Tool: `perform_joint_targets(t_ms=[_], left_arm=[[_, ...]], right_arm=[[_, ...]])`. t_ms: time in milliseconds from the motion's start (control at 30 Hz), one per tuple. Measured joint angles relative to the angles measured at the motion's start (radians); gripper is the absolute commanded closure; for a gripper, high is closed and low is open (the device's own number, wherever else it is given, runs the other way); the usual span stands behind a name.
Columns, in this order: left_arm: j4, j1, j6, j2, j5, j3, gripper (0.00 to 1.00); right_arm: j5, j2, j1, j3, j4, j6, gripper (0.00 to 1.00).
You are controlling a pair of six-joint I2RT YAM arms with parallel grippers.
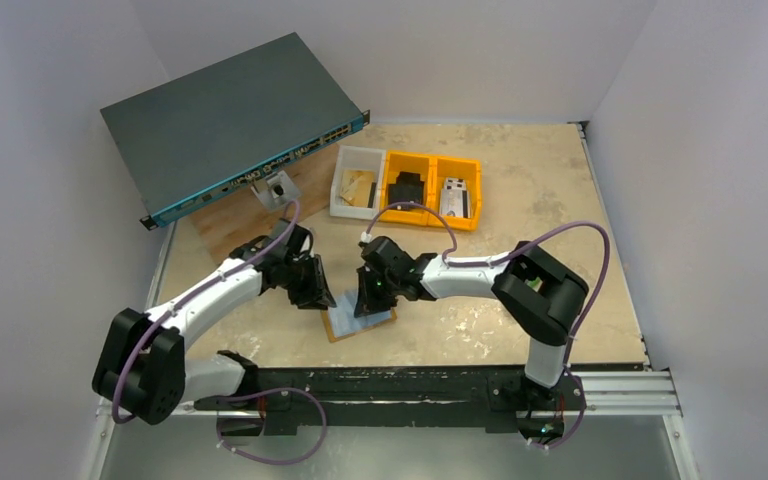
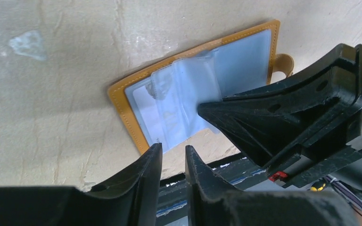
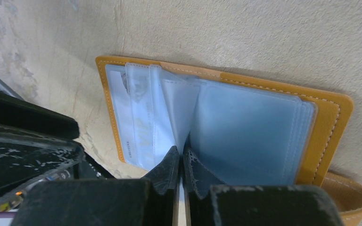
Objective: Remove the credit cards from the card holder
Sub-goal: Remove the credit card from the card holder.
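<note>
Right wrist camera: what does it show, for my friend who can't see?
An open tan-orange card holder lies flat on the beige table, with clear bluish sleeves standing up from its middle. At the bottom, the black right gripper is pinched shut on the edge of one of them.

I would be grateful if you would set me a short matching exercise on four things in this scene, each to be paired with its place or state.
Things:
1. card holder
2. network switch
3. white bin
4. right gripper

Places or states:
A. dark grey, at the far left
B. shut on a clear sleeve
C. lying open, blue-grey inside up
D. just left of the orange bins

Pairs: 1-C, 2-A, 3-D, 4-B
</note>
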Motion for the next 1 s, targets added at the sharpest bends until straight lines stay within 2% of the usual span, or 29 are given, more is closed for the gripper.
perform_joint_targets(t_ms=[567,667,800,1000], left_arm=[[0.126,-0.079,-0.021,0.166,0.014,-0.036,0.76],[0.136,-0.080,-0.028,0.169,0.013,-0.036,0.77],[0.143,-0.080,-0.036,0.174,0.013,-0.036,0.78],[0.146,-0.080,-0.046,0.177,0.011,-0.035,0.79]], right_arm=[[-0.117,0.000,-0.048,-0.071,0.124,0.044,0.98],[-0.121,0.000,-0.049,-0.071,0.125,0.045,0.88],[-0.125,-0.005,-0.049,-0.069,0.127,0.047,0.68],[-0.098,-0.052,-0.047,-0.058,0.075,0.041,0.60]])
